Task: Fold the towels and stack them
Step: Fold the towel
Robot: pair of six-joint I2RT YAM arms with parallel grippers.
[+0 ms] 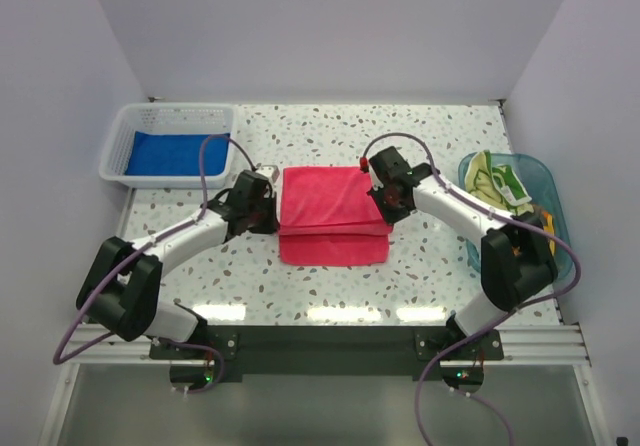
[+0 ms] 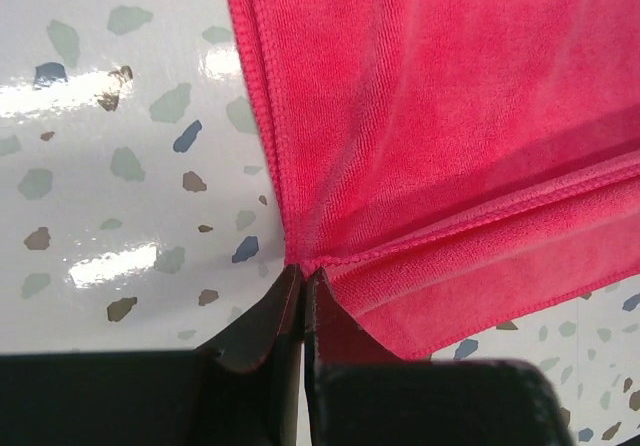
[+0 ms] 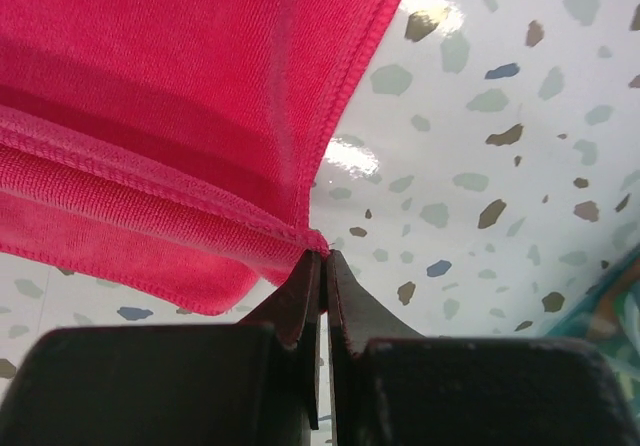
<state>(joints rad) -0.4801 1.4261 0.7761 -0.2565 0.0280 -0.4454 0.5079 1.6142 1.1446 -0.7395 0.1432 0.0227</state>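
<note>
Alignment governs this fold: with left gripper [image 2: 302, 271] and right gripper [image 3: 322, 258] each clamped on a pink towel [image 1: 330, 201] corner, move both level so the hems meet squarely.

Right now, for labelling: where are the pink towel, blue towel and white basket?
pink towel [image 1: 330, 198], top view, upper layer's middle.
blue towel [image 1: 165, 153], top view, its middle.
white basket [image 1: 175, 116], top view, far wall.

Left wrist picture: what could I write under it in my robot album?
The left gripper pinches the edge of the pink towel, with the speckled table beside it.
</note>
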